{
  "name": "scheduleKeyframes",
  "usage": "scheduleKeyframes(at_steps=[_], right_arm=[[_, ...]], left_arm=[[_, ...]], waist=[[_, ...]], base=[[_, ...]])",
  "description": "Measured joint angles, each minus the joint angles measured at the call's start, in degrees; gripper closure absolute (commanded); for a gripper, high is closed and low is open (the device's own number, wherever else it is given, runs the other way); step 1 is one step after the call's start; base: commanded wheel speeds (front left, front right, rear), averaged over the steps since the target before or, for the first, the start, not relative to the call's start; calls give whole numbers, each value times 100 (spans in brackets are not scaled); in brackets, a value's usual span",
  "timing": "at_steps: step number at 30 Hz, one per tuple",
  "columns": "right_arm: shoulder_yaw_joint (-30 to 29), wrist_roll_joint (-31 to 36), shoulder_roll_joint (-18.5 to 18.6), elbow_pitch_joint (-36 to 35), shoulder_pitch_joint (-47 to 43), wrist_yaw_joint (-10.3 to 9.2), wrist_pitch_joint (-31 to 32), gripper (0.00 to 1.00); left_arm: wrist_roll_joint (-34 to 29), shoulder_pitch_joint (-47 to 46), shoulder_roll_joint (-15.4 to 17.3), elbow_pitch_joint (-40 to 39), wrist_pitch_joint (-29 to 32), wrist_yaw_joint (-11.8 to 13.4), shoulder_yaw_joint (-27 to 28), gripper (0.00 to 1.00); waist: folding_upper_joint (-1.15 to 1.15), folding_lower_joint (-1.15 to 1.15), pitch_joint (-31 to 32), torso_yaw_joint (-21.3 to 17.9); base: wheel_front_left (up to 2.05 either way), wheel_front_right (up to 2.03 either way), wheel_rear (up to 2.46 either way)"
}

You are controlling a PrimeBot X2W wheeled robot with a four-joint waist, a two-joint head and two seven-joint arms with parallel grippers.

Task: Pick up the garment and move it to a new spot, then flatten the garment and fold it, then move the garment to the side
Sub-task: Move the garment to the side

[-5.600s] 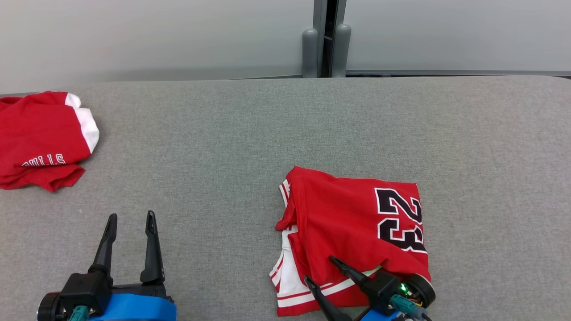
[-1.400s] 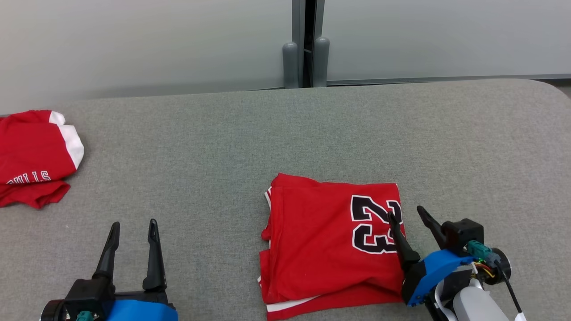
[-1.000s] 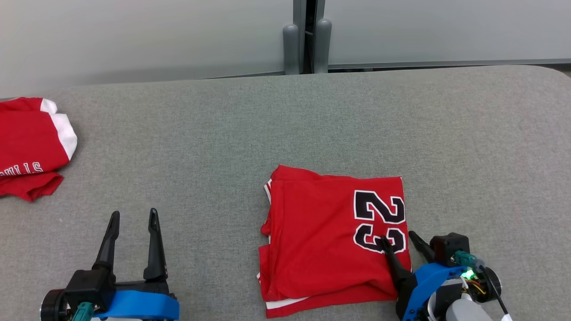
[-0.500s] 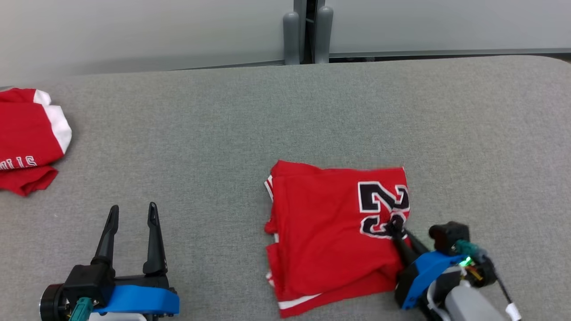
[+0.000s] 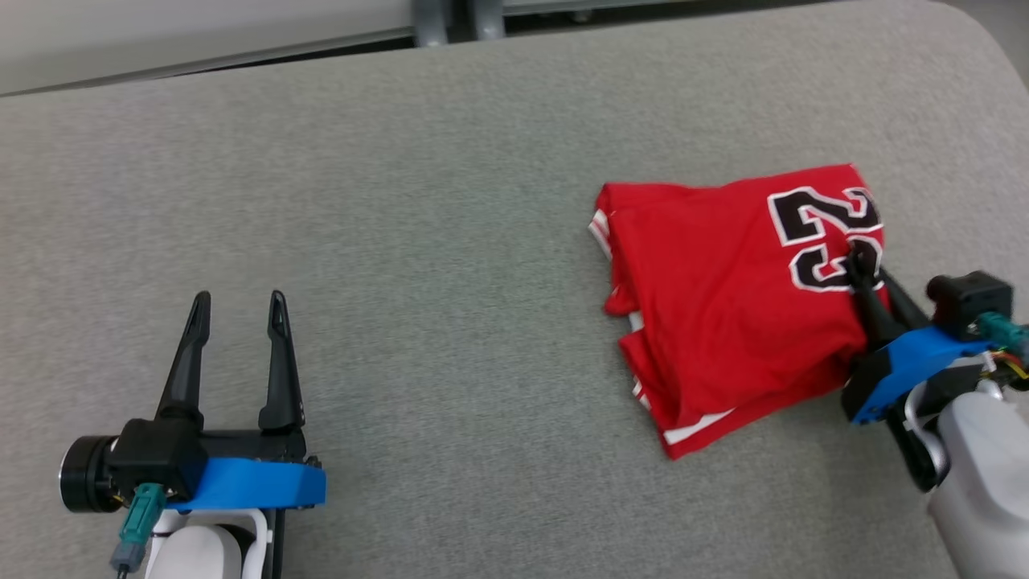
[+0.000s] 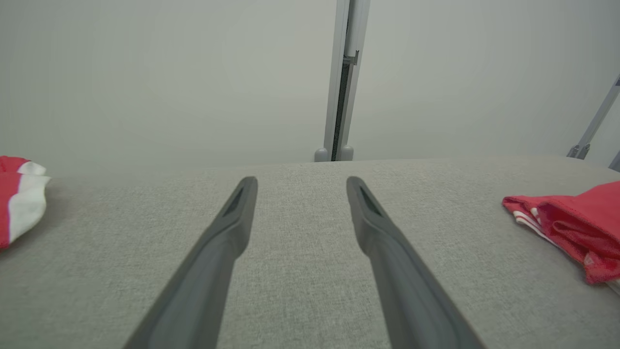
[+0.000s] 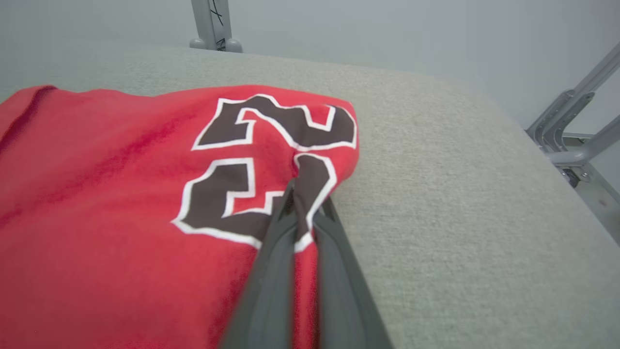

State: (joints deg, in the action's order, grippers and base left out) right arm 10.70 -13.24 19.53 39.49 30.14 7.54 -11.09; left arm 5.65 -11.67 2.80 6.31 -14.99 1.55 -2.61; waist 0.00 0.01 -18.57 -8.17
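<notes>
Grip placement decides the coming move. The right hand [image 5: 864,269] is clenched on the right edge of the folded red garment [image 5: 723,297], its fingers pinched together over the black number [image 5: 824,237]; the right wrist view shows cloth squeezed between them. The garment lies at the right middle of the head view on the grey bench [image 5: 450,201], and nearly all of its bulk spreads leftward and downward in the frame from that pinch, with the white-striped hem at its lower left corner. The left hand [image 5: 237,301] sits at the lower left, well apart from the cloth, released and empty. Judging by this, the fold looks done and the shift to the side falls to the right arm alone. Held at one edge, the stacked layers would trail and could slide open.
</notes>
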Motion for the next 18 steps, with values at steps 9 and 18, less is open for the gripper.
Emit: scheduleKeyframes(at_steps=[9, 18], right_arm=[[-283, -56, 216, 47, 275, -1, -209, 100], [-99, 60, 489, 92, 1192, -1, -218, 100]], left_arm=[[-178, -267, 8, -16, 0, -87, 52, 0], [-237, -361, 7, -73, 0, -158, 32, 0]], waist=[[0, 0, -374, -556], [0, 0, -576, -530]], base=[[0, 0, 0], [0, 0, 0]])
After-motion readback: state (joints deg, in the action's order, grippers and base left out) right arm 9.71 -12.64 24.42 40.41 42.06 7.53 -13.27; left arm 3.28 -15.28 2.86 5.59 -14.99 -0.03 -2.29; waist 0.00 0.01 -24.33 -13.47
